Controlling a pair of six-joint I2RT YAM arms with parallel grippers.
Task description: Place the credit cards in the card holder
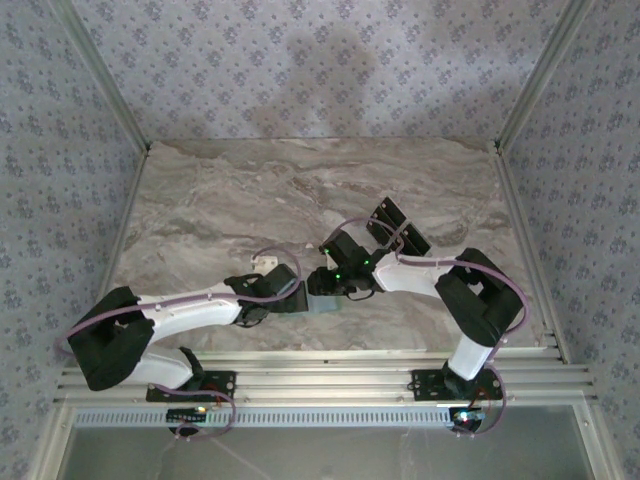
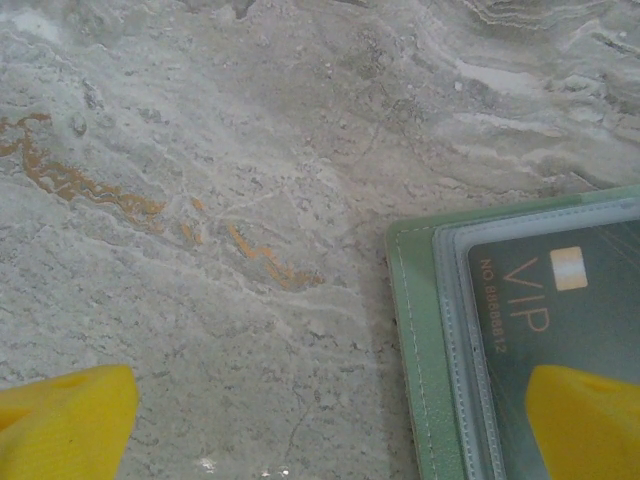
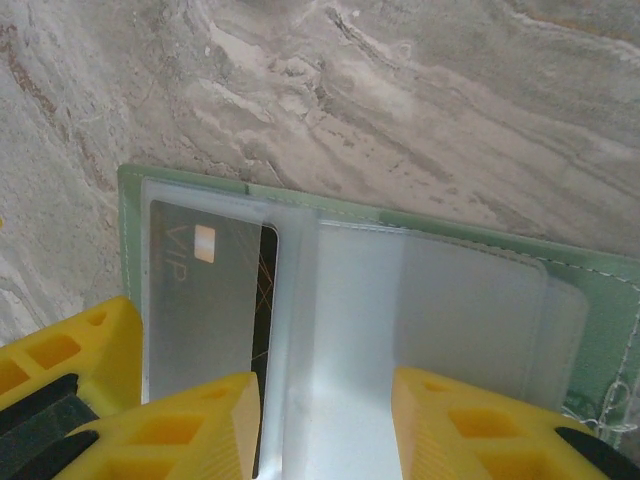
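Observation:
The pale green card holder [image 1: 325, 306] lies open on the marble between both grippers. A dark credit card [image 2: 540, 300] marked VIP sits in its left clear sleeve [image 3: 205, 290]. More black credit cards [image 1: 398, 226] lie in a stack at the back right. My left gripper [image 2: 330, 410] is open wide, and one yellow finger [image 2: 590, 420] is over the holder's corner and the VIP card. My right gripper [image 3: 322, 420] stands partway apart over the holder [image 3: 600, 330]. A pale raised fold of the clear sleeve [image 3: 340, 350] fills the gap between its fingers. Whether it grips the fold is unclear.
A small white bracket sits on the left gripper. The marble top [image 1: 220, 190] ends at metal rails on both sides and at the near edge [image 1: 320, 372]. Patterned walls enclose the cell.

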